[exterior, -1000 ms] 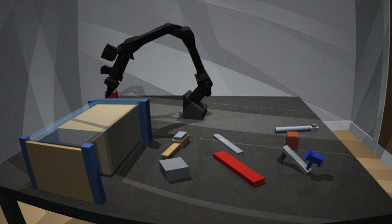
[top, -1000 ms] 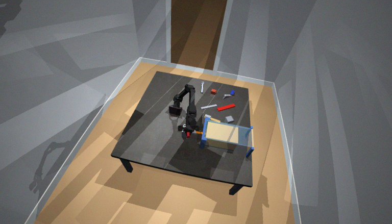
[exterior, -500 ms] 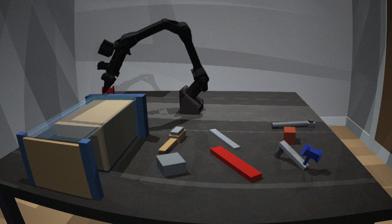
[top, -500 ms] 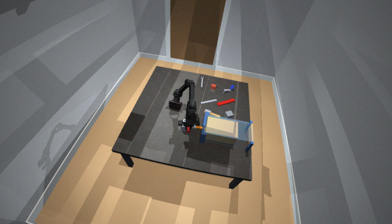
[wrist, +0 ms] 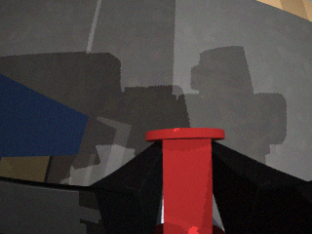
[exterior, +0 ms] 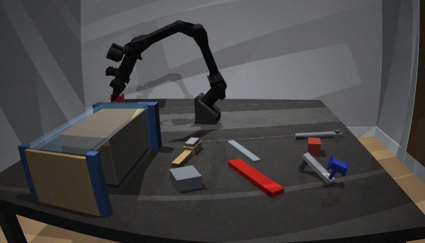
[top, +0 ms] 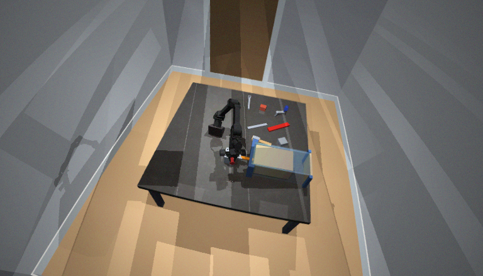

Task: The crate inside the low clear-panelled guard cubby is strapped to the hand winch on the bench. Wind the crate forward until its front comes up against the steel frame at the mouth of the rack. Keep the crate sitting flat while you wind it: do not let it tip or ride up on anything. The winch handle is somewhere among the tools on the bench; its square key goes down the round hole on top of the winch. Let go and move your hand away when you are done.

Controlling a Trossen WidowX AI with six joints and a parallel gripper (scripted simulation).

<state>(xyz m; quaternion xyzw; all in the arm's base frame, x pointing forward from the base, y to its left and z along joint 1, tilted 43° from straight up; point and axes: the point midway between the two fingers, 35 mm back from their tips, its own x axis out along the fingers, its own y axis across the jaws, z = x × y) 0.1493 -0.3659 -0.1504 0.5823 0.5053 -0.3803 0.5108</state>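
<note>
My gripper (top: 232, 158) (exterior: 114, 98) (wrist: 184, 149) is shut on the red grip (top: 232, 161) (exterior: 121, 97) (wrist: 187, 171) of the winch handle, just outside the cubby's mouth. The winch and the handle's lower part are mostly hidden by the arm. An orange strap (top: 245, 158) runs from there to the cubby. The tan crate (top: 272, 155) (exterior: 128, 159) sits flat inside the clear-panelled cubby, at its mouth end. The blue steel frame (top: 250, 168) (exterior: 154, 127) (wrist: 39, 124) stands at the mouth. Whether the crate's front touches it, I cannot tell.
Beside the cubby lie a tan tool (exterior: 181, 158) with a grey block on it, a grey block (top: 282, 140) (exterior: 186, 177), a red bar (top: 278, 126) (exterior: 255, 177) and a flat grey strip (exterior: 243, 150). Farther off are a blue-knobbed crank (exterior: 338, 166), an orange-red cube (exterior: 314, 146) and a grey rod (exterior: 315, 135).
</note>
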